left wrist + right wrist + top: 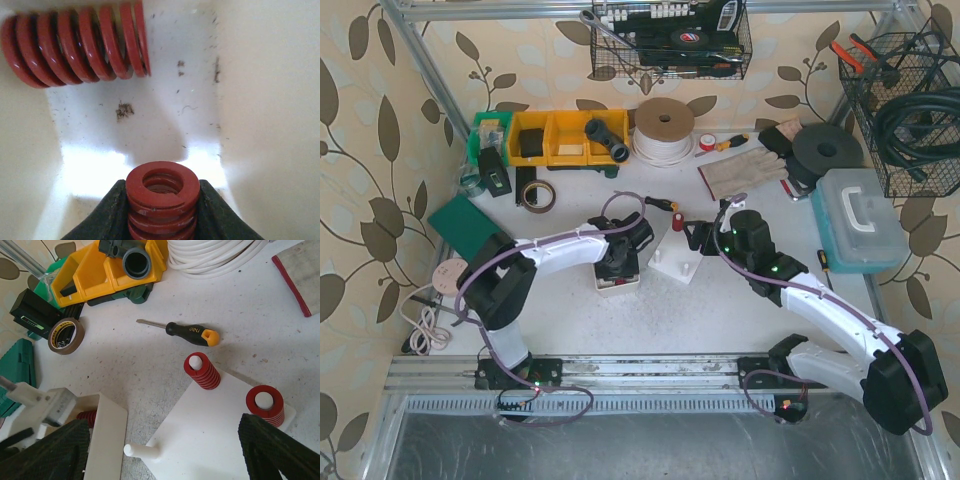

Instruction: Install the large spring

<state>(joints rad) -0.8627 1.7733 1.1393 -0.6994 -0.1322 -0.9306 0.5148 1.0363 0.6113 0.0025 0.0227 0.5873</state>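
Jaws of the left gripper [162,202] are closed on a red spring [162,181], which is gripped by its sides low inside the white box [260,100]. I judge it to be the smaller spring, as a second, larger spring [75,47] lies on its side by the far wall of the box. Jaws of the right gripper [162,440] stand wide open and hold nothing, above the white plate [215,430]. Two pegs there carry springs and two pegs are bare. So the picking step is in hand. Next, I think, the spring must go up out of the box and over a bare peg. Its hole must then be exactly in line before it goes down.
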